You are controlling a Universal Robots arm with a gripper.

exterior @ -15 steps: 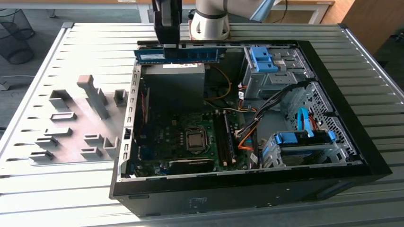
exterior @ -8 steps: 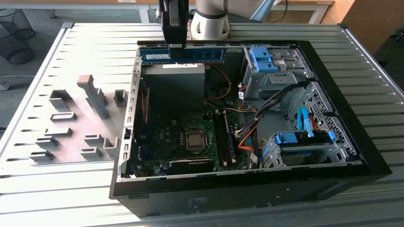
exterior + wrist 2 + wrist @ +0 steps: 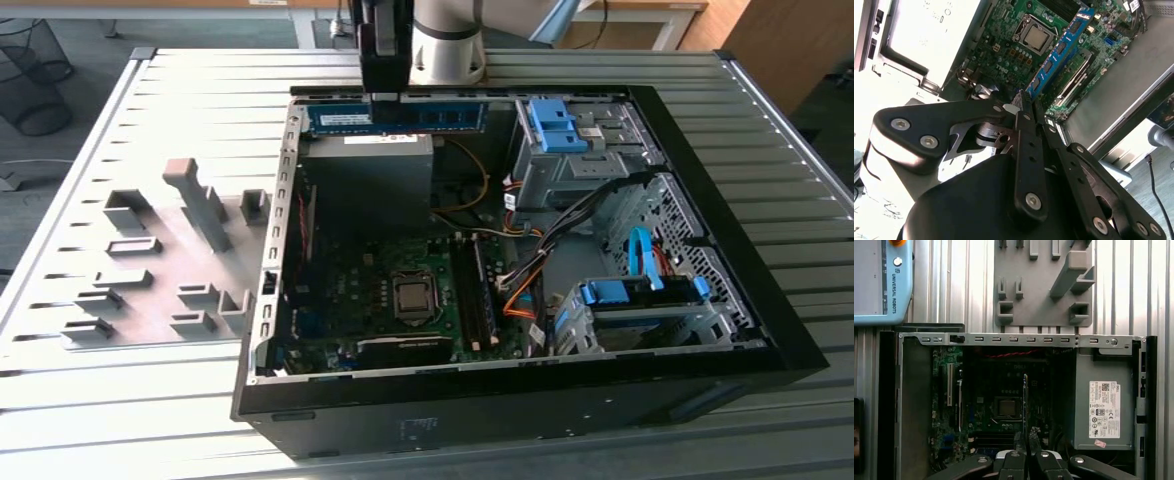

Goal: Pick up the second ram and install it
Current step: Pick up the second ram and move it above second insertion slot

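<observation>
Exterior view: the hand [image 3: 384, 98] is closed tight on the second ram [image 3: 400, 118], carrying it on edge above the open case [image 3: 534, 410], likely so its contacts face the motherboard [image 3: 340, 285].

Gripper [image 3: 1023, 102], jaws tight on the second ram [image 3: 1060, 48]

Printed white label [image 3: 1105, 409] on power supply [image 3: 1104, 367], lettering [image 3: 894, 290] on pendant [image 3: 876, 295]
</observation>
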